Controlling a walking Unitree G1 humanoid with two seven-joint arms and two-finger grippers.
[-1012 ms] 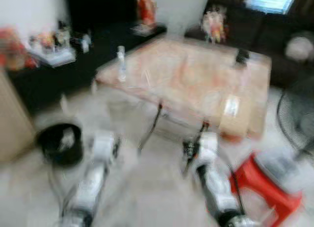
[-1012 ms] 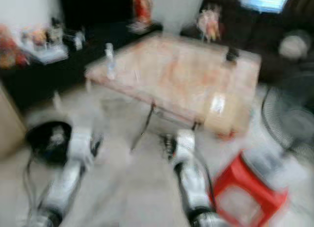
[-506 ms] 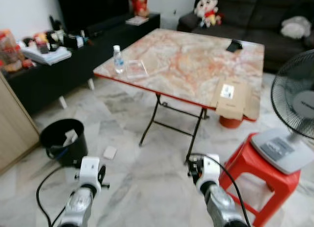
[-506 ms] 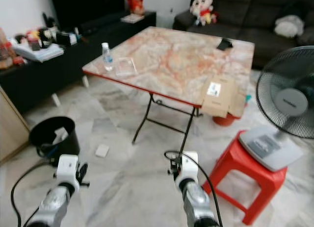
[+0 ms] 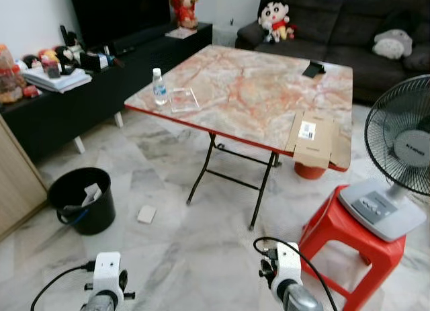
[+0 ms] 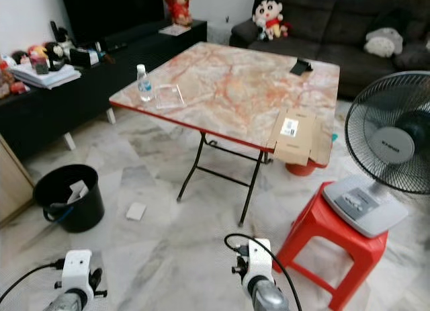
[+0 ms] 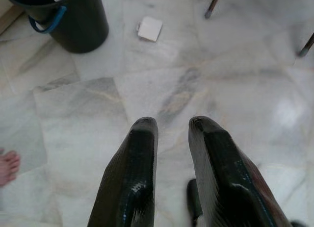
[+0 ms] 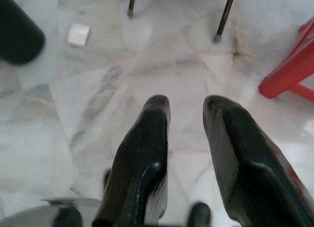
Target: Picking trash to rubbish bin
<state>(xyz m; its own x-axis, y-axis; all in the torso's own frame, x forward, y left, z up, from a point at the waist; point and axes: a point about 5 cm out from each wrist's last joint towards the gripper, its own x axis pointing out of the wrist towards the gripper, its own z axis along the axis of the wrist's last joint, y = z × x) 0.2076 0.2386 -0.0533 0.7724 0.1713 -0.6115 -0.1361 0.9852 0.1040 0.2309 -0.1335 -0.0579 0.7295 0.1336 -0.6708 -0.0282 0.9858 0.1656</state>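
A small white square scrap (image 5: 146, 214) lies on the marble floor, just right of a black rubbish bin (image 5: 82, 200) with white paper inside. Both arms hang low at the bottom of the eye views. In the left wrist view my left gripper (image 7: 171, 125) hovers over bare floor, open with a narrow gap and nothing between its fingers, and the scrap (image 7: 149, 29) and bin (image 7: 73, 21) lie well ahead. My right gripper (image 8: 186, 105) is likewise open and empty above the floor, with the scrap (image 8: 78, 34) far off. A water bottle (image 5: 159, 86) and a clear tray (image 5: 183, 99) stand on the table.
A folding marble-top table (image 5: 255, 82) stands ahead, with a cardboard box (image 5: 313, 138) at its near right corner. A red stool (image 5: 346, 240) carrying a fan (image 5: 402, 160) is at the right. A black console (image 5: 74, 109) runs along the left. A person's bare foot (image 7: 7, 165) is by my left side.
The camera has moved and the picture has gone from blurred to sharp. Both arms now sit lower in the picture. The scrap, the bin and the table things have stayed put.
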